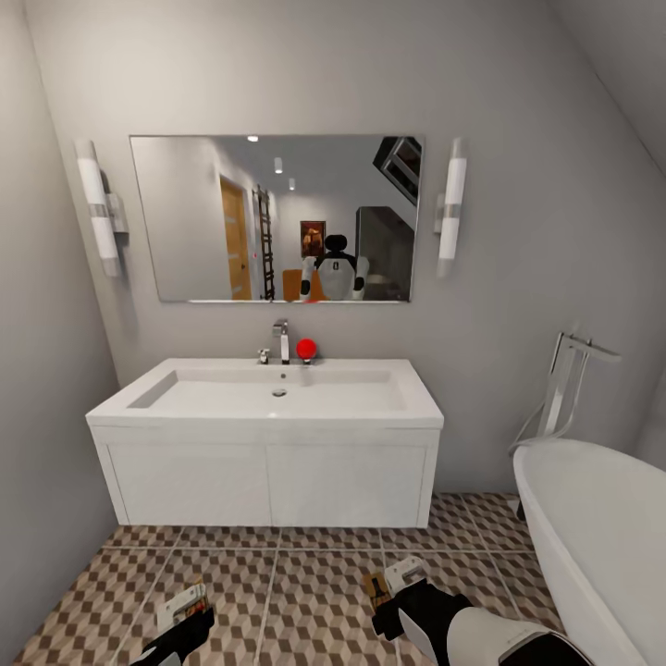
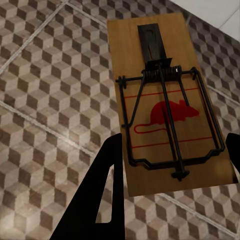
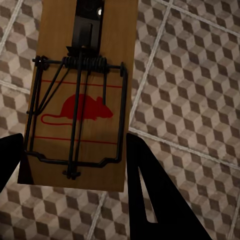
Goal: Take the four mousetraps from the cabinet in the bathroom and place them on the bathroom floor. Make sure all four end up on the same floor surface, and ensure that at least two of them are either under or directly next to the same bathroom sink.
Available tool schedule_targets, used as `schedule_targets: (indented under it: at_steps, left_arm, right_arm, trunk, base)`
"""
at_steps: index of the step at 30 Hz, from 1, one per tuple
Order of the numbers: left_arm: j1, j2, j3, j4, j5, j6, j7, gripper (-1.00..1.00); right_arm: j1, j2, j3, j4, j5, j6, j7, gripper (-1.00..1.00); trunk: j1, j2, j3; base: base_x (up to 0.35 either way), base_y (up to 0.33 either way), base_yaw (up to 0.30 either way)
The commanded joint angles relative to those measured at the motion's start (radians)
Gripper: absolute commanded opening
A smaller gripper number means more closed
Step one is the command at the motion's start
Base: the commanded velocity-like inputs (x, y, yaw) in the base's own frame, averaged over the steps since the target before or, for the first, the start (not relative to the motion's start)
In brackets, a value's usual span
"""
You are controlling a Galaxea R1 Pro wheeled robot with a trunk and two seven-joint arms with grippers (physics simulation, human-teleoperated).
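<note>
You face the white sink with both arms low over the bathroom floor, your left gripper clenched on one mousetrap and your right gripper clenched on a second mousetrap.

Glossy white sink, chrome tap; matt patterned floor tiles; mousetraps are smooth tan wood with dark wire.
</note>
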Motion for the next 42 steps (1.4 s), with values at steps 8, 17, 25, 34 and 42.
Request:
schedule_targets:
  at_steps: [8,17,25,34,42]
  left_arm:
    - [-0.001,0.000,0.003,-0.003,-0.010,-0.001,0.007,-1.00]
    - [-0.001,0.004,-0.002,-0.131,-0.047,0.085,0.012,-1.00]
    - [-0.001,0.001,-0.002,-0.341,-0.143,0.250,0.011,-1.00]
    - [-0.002,0.002,-0.001,-0.462,-0.178,0.364,0.008,-1.00]
    - [-0.002,0.005,-0.001,-0.468,-0.183,0.370,0.008,-1.00]
  right_arm:
    - [-0.001,0.001,0.003,0.000,-0.001,-0.002,-0.008,-1.00]
    - [-0.001,0.001,-0.018,-0.013,-0.010,-0.060,-0.017,-1.00]
    - [-0.001,-0.005,-0.071,-0.071,-0.041,-0.115,-0.034,-1.00]
    - [-0.001,-0.036,-0.078,-0.162,-0.054,-0.120,-0.090,-1.00]
    - [-0.001,-0.034,-0.079,-0.169,-0.058,-0.124,-0.095,-1.00]
  trunk:
    - [0.031,-0.057,-0.026]
    - [0.065,-0.120,-0.054]
    - [0.096,-0.176,-0.080]
    - [0.130,-0.239,-0.108]
    - [0.161,-0.295,-0.133]
  base:
    - [0.000,0.000,0.000]
    - [0.000,0.000,0.000]
    - [0.000,0.000,0.000]
    - [0.000,0.000,0.000]
    - [0.000,0.000,0.000]
